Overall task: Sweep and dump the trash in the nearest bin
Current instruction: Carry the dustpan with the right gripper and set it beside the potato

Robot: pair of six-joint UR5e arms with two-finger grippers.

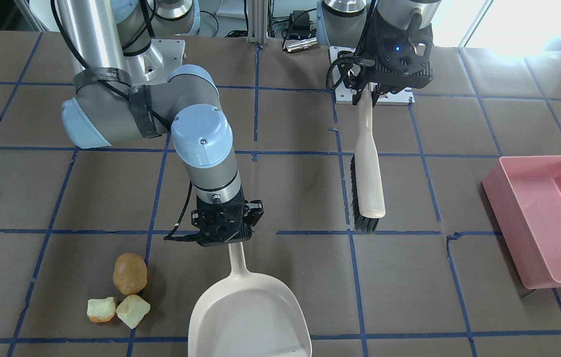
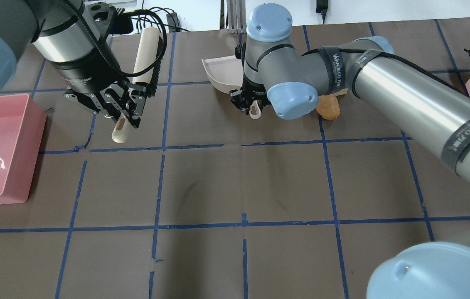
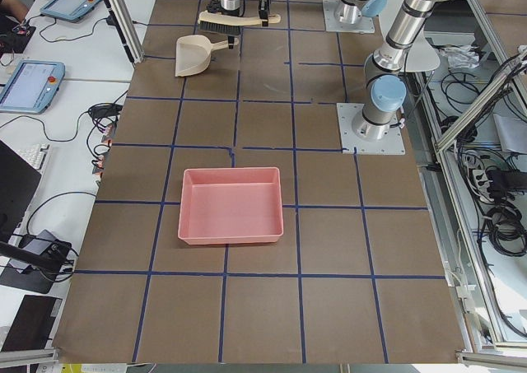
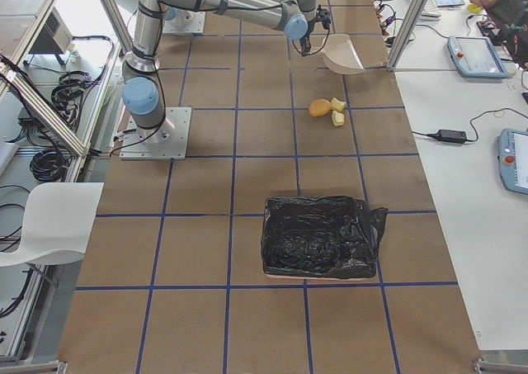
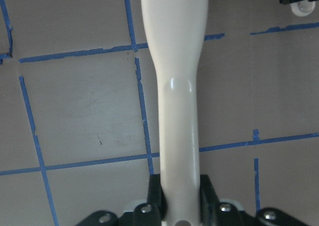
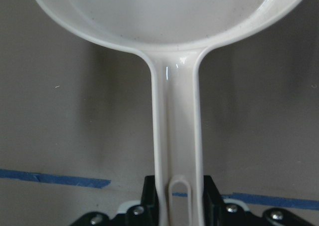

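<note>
The trash lies together on the table: a brown potato-like lump (image 1: 130, 273) and two pale yellow-green chunks (image 1: 101, 309) (image 1: 133, 311). My right gripper (image 1: 233, 240) is shut on the handle of a cream dustpan (image 1: 248, 317), whose pan is held in the air near the trash, apart from it. In the overhead view, my right arm hides the chunks and only the brown lump (image 2: 328, 107) shows. My left gripper (image 1: 367, 96) is shut on the handle of a cream brush (image 1: 368, 168) with black bristles, which is held far from the trash.
An open pink bin (image 1: 540, 218) stands on my left side of the table. A bin lined with a black bag (image 4: 318, 235) stands on my right side, beyond the trash. Blue tape lines grid the brown table.
</note>
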